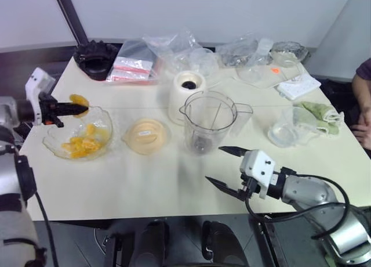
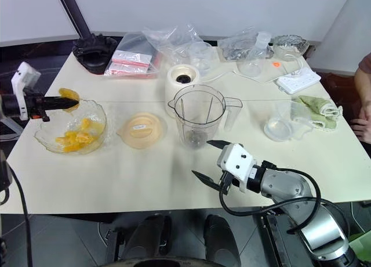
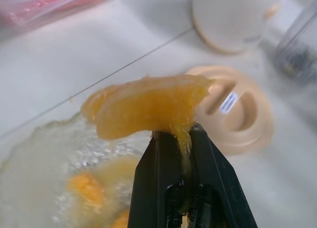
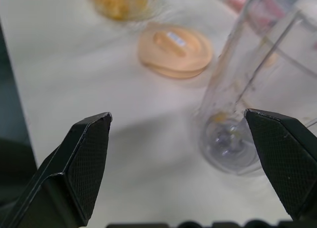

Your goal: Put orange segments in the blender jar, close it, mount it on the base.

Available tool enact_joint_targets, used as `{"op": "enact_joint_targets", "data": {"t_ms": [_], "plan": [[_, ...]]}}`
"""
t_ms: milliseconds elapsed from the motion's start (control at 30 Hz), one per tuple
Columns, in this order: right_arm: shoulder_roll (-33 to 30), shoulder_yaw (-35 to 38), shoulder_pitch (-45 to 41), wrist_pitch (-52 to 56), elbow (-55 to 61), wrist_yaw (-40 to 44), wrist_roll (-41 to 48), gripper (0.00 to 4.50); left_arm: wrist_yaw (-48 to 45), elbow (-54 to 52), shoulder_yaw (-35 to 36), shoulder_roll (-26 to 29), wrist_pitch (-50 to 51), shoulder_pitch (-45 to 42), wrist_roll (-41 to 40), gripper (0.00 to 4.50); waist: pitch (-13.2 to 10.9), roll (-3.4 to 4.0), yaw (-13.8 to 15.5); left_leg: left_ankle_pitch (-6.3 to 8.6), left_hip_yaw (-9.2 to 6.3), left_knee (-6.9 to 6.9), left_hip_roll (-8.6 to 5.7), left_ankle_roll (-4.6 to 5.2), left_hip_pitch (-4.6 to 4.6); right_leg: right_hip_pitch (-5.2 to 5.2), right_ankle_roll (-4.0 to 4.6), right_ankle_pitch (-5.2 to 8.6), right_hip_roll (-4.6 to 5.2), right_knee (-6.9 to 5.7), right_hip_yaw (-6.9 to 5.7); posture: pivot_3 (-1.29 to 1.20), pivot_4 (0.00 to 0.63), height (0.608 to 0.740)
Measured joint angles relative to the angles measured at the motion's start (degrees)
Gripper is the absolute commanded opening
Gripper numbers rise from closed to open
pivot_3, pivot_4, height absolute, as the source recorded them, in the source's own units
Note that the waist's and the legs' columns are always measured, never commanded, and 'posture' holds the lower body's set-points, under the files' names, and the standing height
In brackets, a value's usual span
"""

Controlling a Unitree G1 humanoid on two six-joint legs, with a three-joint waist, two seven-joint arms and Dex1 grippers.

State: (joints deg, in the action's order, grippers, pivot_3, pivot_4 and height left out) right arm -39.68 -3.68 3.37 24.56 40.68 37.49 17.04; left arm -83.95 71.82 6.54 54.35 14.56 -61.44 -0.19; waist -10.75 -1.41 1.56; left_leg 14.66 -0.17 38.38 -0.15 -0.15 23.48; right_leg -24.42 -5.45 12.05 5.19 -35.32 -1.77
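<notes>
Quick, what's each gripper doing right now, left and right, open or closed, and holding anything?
Left gripper: closed on an orange segment, held above the glass bowl.
Right gripper: wide open, holding nothing, near the blender jar.

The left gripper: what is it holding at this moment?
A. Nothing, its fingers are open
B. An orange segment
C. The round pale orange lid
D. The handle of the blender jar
B. The left gripper is shut on an orange segment, lifted above the glass bowl, while the lid lies on the table and the blender jar stands untouched.
</notes>
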Motion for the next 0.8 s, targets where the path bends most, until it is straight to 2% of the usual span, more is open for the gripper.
{"op": "enact_joint_targets", "data": {"t_ms": [133, 267, 467, 600, 700, 800], "plan": [[0.65, 1.17, -0.67, 0.56, 0.13, -1.11, 0.11, 4.5, -1.95, -3.45, 0.89, 0.68, 2.9, 2.8, -1.92, 0.04, 0.04, -0.07, 0.03, 0.0, -0.03, 0.0, 0.02, 0.0, 0.0, 0.0, 0.11, 0.05, -0.02, 0.0, 0.0, 0.0, 0.15, 0.74], [0.73, 1.18, -1.15, 1.01, 0.14, -1.13, 0.13, 4.5, -3.45, -8.37, 0.72, 0.77, 4.15, 1.98, -3.0, 0.04, 0.06, -0.1, 0.27, 0.0, -0.02, 0.0, 0.01, 0.0, 0.0, 0.0, 0.12, 0.06, -0.02, 0.01, 0.02, 0.0, 0.15, 0.74], [1.53, 3.96, -1.1, 2.97, 0.28, -1.28, 3.25, 4.5, -6.78, -14.26, -3.09, -0.94, 4.09, -9.66, -2.94, 0.04, 0.05, -0.17, 0.8, 0.0, -0.02, 0.0, -0.03, 0.0, 0.02, 0.05, 0.13, 0.06, -0.02, 0.08, 0.04, 0.0, 0.15, 0.74], [1.9, 8.32, -0.42, 4.57, 0.88, -2.1, 5.43, 4.5, -8.09, -18.07, -7.15, -8.18, 4.81, -17.51, -5.98, 0.04, 0.06, -0.17, 0.82, 0.0, -0.03, 0.02, -0.04, 0.0, 0.02, 0.11, 0.11, 0.06, 0.02, 0.11, 0.07, 0.0, 0.15, 0.74], [1.8, 10.49, 1.16, 5.38, 1.29, -2.5, 5.83, 4.5, -8.36, -19.94, -10.49, -13.68, 5.17, -19.36, -9.1, 0.04, 0.04, -0.14, 0.27, 0.0, 0.05, 0.01, -0.05, 0.01, 0.02, 0.04, 0.05, 0.03, -0.01, 0.11, 0.12, 0.0, 0.15, 0.74], [1.94, 13.57, 4.12, 5.93, 1.98, -3.72, 5.79, 4.5, -8.08, -18.14, -11.82, -22.34, 3.75, -21.96, -9.78, 0.04, 0.04, -0.15, 0.2, 0.0, -0.04, -0.01, -0.05, 0.01, 0.03, 0.03, -0.12, -0.06, -0.12, 0.05, 0.1, 0.0, 0.15, 0.74]]}}
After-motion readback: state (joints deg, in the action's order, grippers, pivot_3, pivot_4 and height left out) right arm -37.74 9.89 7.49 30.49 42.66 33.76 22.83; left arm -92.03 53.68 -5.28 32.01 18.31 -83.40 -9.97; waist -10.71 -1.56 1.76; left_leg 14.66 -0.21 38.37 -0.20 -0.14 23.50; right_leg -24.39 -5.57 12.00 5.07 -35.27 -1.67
